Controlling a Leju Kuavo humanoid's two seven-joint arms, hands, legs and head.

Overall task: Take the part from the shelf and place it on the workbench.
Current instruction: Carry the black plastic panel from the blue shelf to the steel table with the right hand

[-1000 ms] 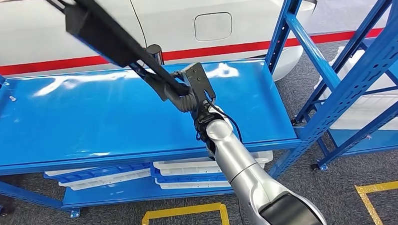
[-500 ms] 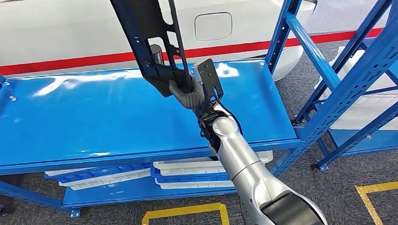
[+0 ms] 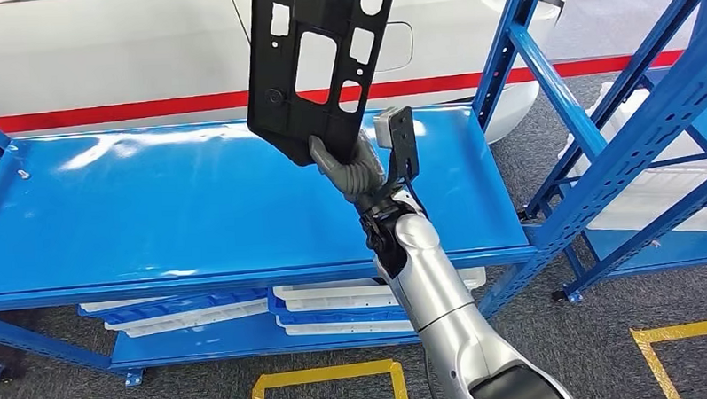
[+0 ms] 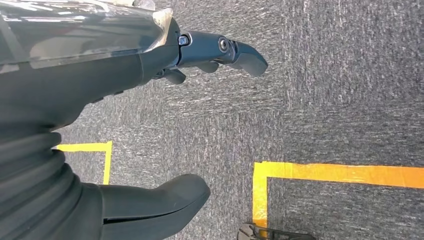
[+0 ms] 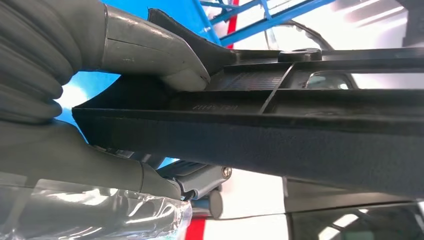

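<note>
behind everything, a white car body [image 3: 105,48] with a red stripe along its lower edge and a fuel flap. in front of it, a blue shelf [image 3: 199,205] with a glossy, wide top deck; below that deck, white trays [image 3: 336,311] stacked on the lower level. off to the right, a second blue rack [image 3: 631,128] with a pale tray in it. underfoot, grey carpet [image 3: 604,350] marked with yellow tape [image 3: 325,375].

above the deck, held up in the air and clear of the surface: a black part [image 3: 314,63], flat and long, pierced with rectangular cut-outs, standing roughly upright and running out past the top of the head view. clamped at its lower corner by the right hand [image 3: 349,164], thumb on one face and fingers on the other, as seen close up in the right wrist view [image 5: 150,60] with the part's ribbed edge [image 5: 300,130] running across.

hanging low over the carpet, the left hand [image 4: 150,65], holding nothing, dark fingers [image 4: 235,50] and thumb apart.
</note>
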